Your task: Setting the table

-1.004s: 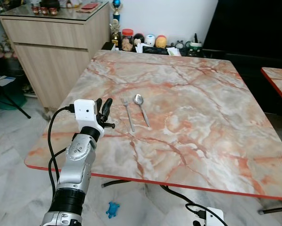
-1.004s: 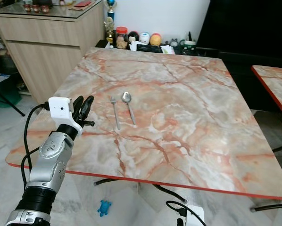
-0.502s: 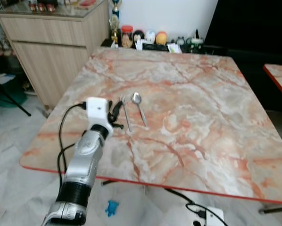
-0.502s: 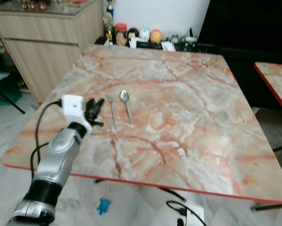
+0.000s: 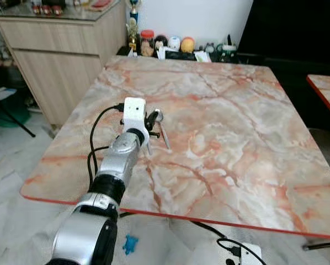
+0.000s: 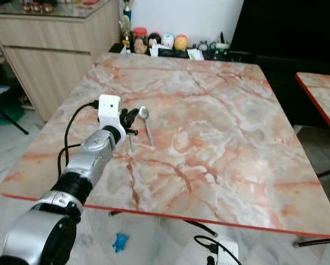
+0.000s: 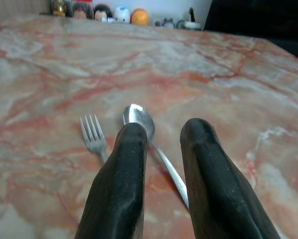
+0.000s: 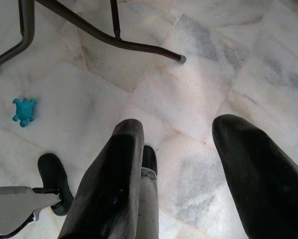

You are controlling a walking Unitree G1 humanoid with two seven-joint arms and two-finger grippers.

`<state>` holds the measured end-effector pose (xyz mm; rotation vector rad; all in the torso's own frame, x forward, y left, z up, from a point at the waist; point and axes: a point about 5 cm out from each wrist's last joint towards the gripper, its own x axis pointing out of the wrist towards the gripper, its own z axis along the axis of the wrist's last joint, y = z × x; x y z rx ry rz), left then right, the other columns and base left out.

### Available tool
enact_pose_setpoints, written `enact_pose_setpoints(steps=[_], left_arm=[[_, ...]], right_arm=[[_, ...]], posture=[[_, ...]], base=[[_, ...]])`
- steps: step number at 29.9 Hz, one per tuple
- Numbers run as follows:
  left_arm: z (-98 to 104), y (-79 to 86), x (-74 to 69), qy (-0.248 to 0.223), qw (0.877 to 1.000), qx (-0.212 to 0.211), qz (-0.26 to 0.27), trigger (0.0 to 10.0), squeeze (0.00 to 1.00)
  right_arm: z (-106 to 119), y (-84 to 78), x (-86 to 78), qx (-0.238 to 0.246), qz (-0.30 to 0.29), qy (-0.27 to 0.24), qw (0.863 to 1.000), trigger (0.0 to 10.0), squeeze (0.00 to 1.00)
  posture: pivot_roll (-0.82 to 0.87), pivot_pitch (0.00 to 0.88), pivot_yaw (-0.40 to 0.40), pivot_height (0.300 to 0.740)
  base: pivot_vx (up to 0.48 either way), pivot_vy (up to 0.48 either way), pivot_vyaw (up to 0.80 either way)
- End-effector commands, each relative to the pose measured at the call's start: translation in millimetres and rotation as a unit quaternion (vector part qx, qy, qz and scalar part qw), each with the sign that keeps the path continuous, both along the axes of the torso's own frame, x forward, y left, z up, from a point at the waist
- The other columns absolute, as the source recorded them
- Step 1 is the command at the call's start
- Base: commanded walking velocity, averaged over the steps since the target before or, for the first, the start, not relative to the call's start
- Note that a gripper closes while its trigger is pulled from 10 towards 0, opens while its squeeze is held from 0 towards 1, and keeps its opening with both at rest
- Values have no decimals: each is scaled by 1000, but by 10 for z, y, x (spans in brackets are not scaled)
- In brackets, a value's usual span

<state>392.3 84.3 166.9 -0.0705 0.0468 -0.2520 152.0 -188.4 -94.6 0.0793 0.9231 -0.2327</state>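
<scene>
A silver fork (image 7: 91,133) and a silver spoon (image 7: 137,115) lie side by side on the marble-patterned table (image 5: 237,110), toward its left part. My left gripper (image 5: 151,118) reaches over the table and hovers well above the two pieces. Its two black fingers stand a little apart, open, with nothing between them. In the left wrist view the spoon's handle runs under the gap, and the fork lies just beside one finger. My arm covers most of the fork in the head views; the spoon (image 5: 164,135) shows beside it. My right gripper (image 8: 179,134) hangs open over the floor.
A wooden cabinet (image 5: 60,61) stands to the left of the table. Jars and small figurines (image 5: 170,44) line a low shelf behind the far edge. A second table (image 5: 325,94) is at the right. A blue toy (image 5: 131,243) lies on the tiled floor near the table legs (image 8: 114,40).
My left arm has stretched forward and to the right, from the table's left edge to high above the table by the fork and spoon. The view has shifted slightly.
</scene>
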Motion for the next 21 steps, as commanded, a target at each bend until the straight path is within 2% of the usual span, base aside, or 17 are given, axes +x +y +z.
enact_pose_setpoints(steps=[1, 3, 4, 5, 6, 8, 9, 10, 11, 12, 15, 17, 18, 21], left_arm=[[91, -41, 24, -30, 1000, -10, -2, 10000, 0], [110, -14, 7, -55, 998, -22, 4, 10000, 0], [81, 51, -43, -83, 996, -12, 9, 10000, 0], [81, 51, -43, -83, 996, -12, 9, 10000, 0], [38, 115, -98, -106, 994, 2, 8, 10000, 0], [-1, 235, -162, -126, 992, -3, 22, 10000, 0], [-52, 416, -263, -144, 988, 2, 47, 10000, 0], [-52, 416, -263, -144, 988, 2, 47, 10000, 0], [-93, 586, -388, -163, 984, 23, 69, 10000, 0], [-99, 619, -416, -168, 983, 27, 73, 10000, 0], [-143, 830, -620, -188, 975, 67, 100, 10000, 0], [-168, 1026, -830, -200, 967, 88, 132, 10000, 0], [-178, 1160, -974, -205, 960, 111, 157, 10000, 0], [-194, 1287, -1113, -209, 950, 138, 189, 10000, 0]], right_arm=[[-8, -4, -23, -2, 1, 3, 1000, 10000, 0], [-7, -2, -22, -3, 2, 2, 1000, 10000, 0], [-8, 2, -22, -3, 0, 2, 1000, 10000, 0], [-8, 2, -22, -3, 0, 2, 1000, 10000, 0], [-8, 3, -24, -4, -2, 2, 1000, 10000, 0], [-8, 2, -24, -4, -3, 2, 1000, 10000, 0], [-7, 3, -24, -5, -2, 1, 1000, 10000, 0], [-7, 3, -24, -5, -2, 1, 1000, 10000, 0], [-7, 3, -25, -6, -2, 0, 1000, 10000, 0], [-7, 3, -25, -6, -3, 0, 1000, 10000, 0], [-7, 2, -30, -6, -3, -1, 1000, 10000, 0], [-6, -5, -31, -6, -2, -2, 1000, 10000, 0], [-4, -8, -30, -7, 0, -3, 1000, 10000, 0], [-3, -10, -28, -7, 1, -4, 1000, 10000, 0]], posture=[[63, 10, -34, 740], [63, 12, -32, 740], [62, 14, -31, 740], [62, 14, -31, 740], [66, 16, -32, 740], [66, 16, -32, 740], [81, 20, -34, 740], [81, 20, -34, 740], [83, 21, -34, 740], [83, 21, -34, 740], [90, 23, -36, 740], [100, 23, -42, 740], [104, 22, -44, 740], [107, 18, -46, 740]], base=[[0, 0, 0], [0, 0, 0], [0, 0, 0], [0, 0, 0], [0, 0, 0], [0, 0, 0], [0, 0, 0], [0, 0, 0], [0, 0, 0], [0, 0, 0], [0, 0, 0], [0, 0, 0], [0, 0, 0], [0, 0, 0]])
